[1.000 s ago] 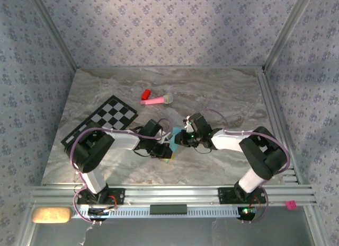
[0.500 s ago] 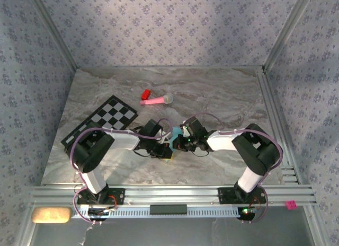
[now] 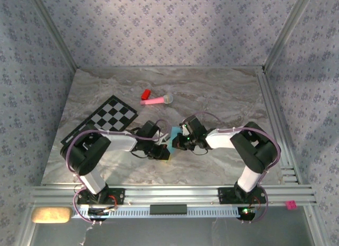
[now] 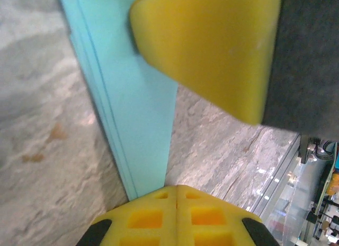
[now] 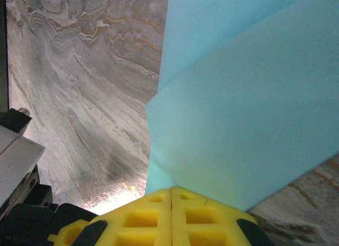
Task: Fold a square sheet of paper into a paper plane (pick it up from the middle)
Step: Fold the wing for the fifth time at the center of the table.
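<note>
Top external view: left fingers (image 3: 165, 152) and right fingers (image 3: 180, 142) sit tip to tip over the marble bench's (image 3: 222, 97) front middle, each pair pinched fully shut on the thin light-blue folded sheet of paper (image 3: 172, 133) held between them; in the left wrist view its layered edges run straight ahead from the closed pads; both arms are equally near; beyond lie a black-and-white checkered mat (image 3: 103, 120) and a pink stick toy (image 3: 156, 100).

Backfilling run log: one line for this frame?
phase: folding | left gripper: shut on thin light-blue folded paper sheet | right gripper: shut on paper sheet
</note>
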Robot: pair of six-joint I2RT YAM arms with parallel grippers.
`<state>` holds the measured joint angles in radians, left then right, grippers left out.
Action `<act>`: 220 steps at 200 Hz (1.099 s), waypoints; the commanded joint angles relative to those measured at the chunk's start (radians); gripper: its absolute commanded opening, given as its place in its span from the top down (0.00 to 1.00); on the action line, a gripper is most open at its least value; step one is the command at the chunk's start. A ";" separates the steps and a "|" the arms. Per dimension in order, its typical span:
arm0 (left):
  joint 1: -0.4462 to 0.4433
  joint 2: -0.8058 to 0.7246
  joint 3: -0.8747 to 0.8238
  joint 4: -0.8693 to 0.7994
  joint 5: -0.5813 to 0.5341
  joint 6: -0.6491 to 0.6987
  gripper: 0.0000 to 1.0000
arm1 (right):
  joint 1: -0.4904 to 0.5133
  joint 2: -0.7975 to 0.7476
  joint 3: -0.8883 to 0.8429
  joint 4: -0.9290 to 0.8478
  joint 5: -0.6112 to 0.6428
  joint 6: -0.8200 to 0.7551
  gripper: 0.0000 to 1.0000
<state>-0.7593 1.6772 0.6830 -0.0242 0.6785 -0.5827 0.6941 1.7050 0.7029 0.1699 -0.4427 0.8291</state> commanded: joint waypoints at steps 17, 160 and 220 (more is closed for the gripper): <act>-0.001 -0.041 -0.060 -0.099 -0.015 0.026 0.94 | -0.021 0.058 -0.004 -0.102 0.120 0.006 0.94; 0.070 -0.158 0.026 -0.037 0.049 -0.055 1.00 | -0.030 0.063 -0.006 -0.073 0.089 0.022 0.95; 0.073 0.019 0.118 0.021 0.011 -0.077 1.00 | -0.030 0.060 -0.017 -0.052 0.082 0.021 0.94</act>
<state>-0.6907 1.6623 0.7666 -0.0223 0.7029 -0.6540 0.6788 1.7218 0.7162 0.1860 -0.4484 0.8471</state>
